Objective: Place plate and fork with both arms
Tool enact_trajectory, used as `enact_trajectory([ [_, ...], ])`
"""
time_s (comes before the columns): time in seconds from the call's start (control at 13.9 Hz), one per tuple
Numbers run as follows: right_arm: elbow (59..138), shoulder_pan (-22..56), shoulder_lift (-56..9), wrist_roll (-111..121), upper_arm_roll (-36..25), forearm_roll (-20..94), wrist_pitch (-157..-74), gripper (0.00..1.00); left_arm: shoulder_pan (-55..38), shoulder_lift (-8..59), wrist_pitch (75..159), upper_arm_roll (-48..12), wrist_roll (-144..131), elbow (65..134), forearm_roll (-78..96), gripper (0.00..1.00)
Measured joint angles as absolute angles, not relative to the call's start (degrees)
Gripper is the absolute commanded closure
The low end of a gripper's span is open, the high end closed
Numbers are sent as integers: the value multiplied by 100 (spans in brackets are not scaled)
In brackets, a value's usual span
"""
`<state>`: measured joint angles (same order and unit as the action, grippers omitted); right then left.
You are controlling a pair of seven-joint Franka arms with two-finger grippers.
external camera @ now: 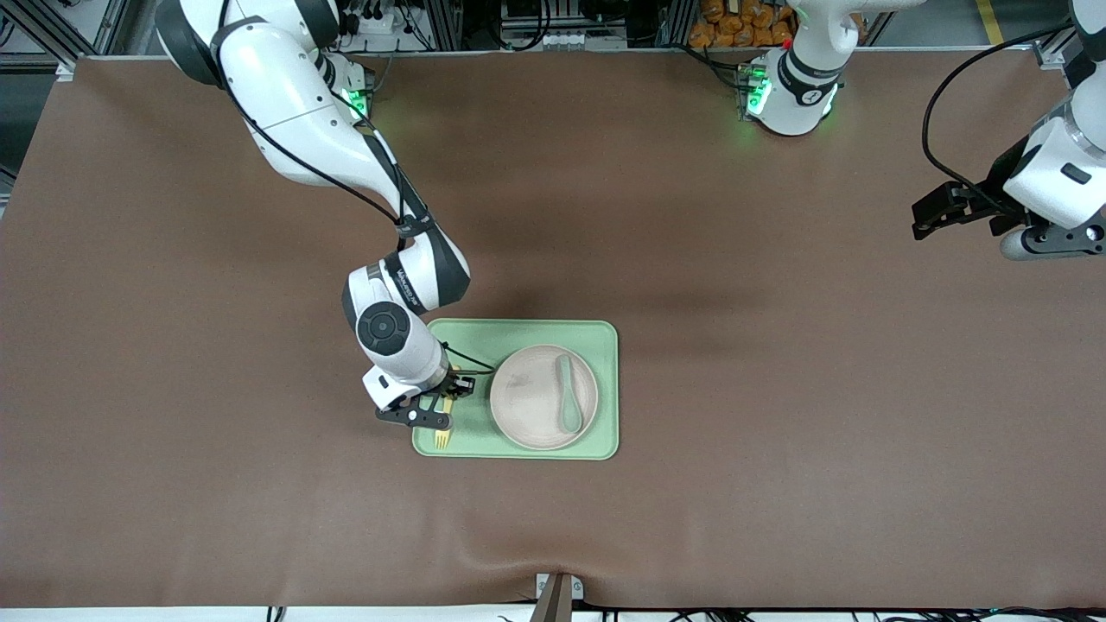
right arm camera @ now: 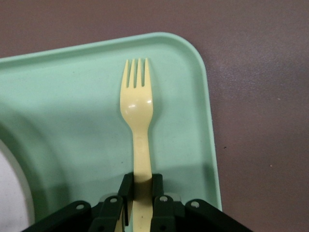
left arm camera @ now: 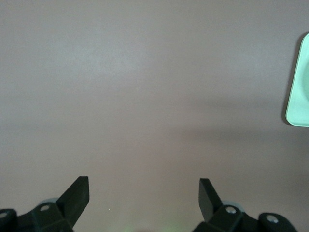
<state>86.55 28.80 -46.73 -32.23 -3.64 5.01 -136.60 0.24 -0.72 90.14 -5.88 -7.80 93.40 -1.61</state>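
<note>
Now the right end effector [right arm camera: 140, 191] pinches the handle of the fork [right arm camera: 137, 121] over the green tray [external camera: 518, 333], at the tray's edge toward the right arm's end of the counter [external camera: 778, 389]. Beside the fork, the plate [external camera: 531, 397] sits on the tray with a grey-green spoon [external camera: 568, 393] lying on it. Well apart from the tray, the left end effector [left arm camera: 144, 193] waits with its fingers spread over bare counter.

A robotics lab: aluminium framing [external camera: 449, 22], cabling, and a brown-covered table [external camera: 778, 389] under mounted arms.
</note>
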Motion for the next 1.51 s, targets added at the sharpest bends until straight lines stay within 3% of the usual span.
enact_trajectory([
  [0.07, 8661, 2881, -4652, -3229, -364, 501, -13647, 0, 24, -72, 9014, -588, -780, 9342, -161, 0],
  [0.29, 8570, 2880, -4516, -3179, -364, 492, -13295, 0, 24, -72, 9014, -588, -780, 9348, -161, 0],
  [0.58, 7521, 2864, -4274, -3174, -377, 493, -11583, 0, 23, -83, 9014, -589, -780, 9349, -161, 0],
  [0.79, 6922, 2612, -4044, -3173, -431, 487, -11094, 0, 23, -115, 9014, -589, -783, 9351, -161, 0],
  [1.08, 6811, 1830, -3526, -2173, -467, 452, -10902, 0, 21, -133, 9014, -644, -791, 9352, -160, 0],
  [1.51, 6792, 482, -2735, 216, -472, 459, -9667, 0, 25, -139, 9014, -658, -792, 9360, -160, 0],
])
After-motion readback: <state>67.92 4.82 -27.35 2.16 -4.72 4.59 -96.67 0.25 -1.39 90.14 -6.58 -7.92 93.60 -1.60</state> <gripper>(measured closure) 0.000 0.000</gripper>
